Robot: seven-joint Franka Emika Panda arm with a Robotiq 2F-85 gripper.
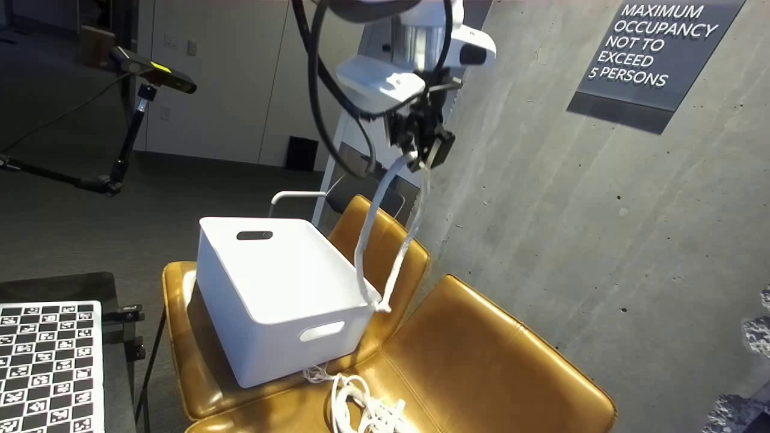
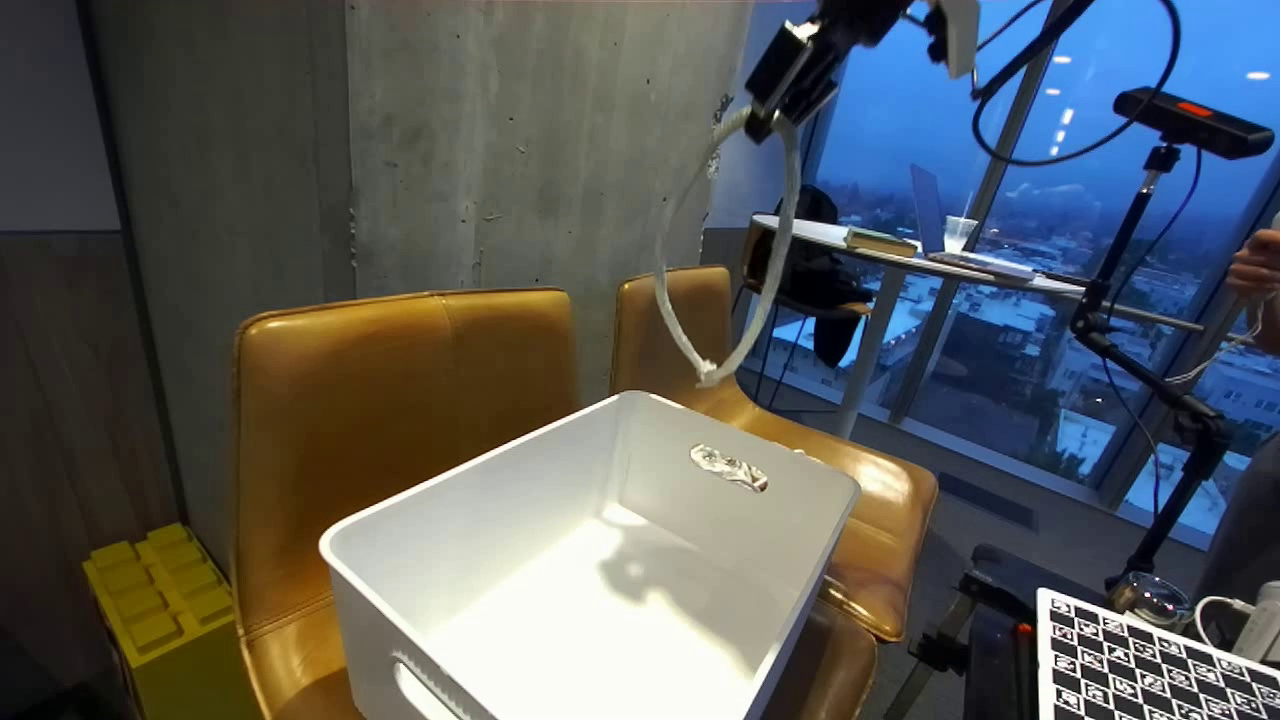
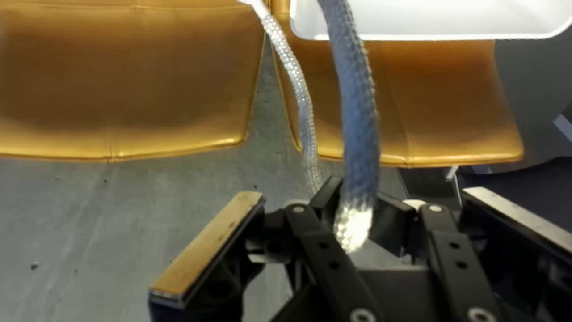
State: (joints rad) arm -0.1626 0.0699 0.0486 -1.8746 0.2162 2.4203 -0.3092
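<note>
My claw [image 2: 766,118] is pinched together on the top of a loop of braided white rope [image 3: 357,116], whose two strands hang down from my grip. The loop dangles in the air above the bench [image 1: 493,361], a pair of tan leather chairs set next to each other, near the gap in its back edge. Its knot [image 2: 707,376] is the lowest part, and in an exterior view I see that knot clear of the white bin [image 1: 280,352] below. The bin stands upright at one end of the bench, its mouth facing up, with seat leather showing between it and the front edge. Toward the bench's other end, just beside the bin, lies a heap of white cord [image 1: 378,416]. Off the front edge sits a marker-patterned board [image 1: 51,367], and a camera [image 1: 159,72] is held up on a jointed stand [image 1: 122,150]. By the back corner at the bin's end is a yellow studded box [image 2: 165,610]. Behind the back edge rises a concrete wall [image 1: 541,240] bearing an occupancy sign [image 1: 646,54].
</note>
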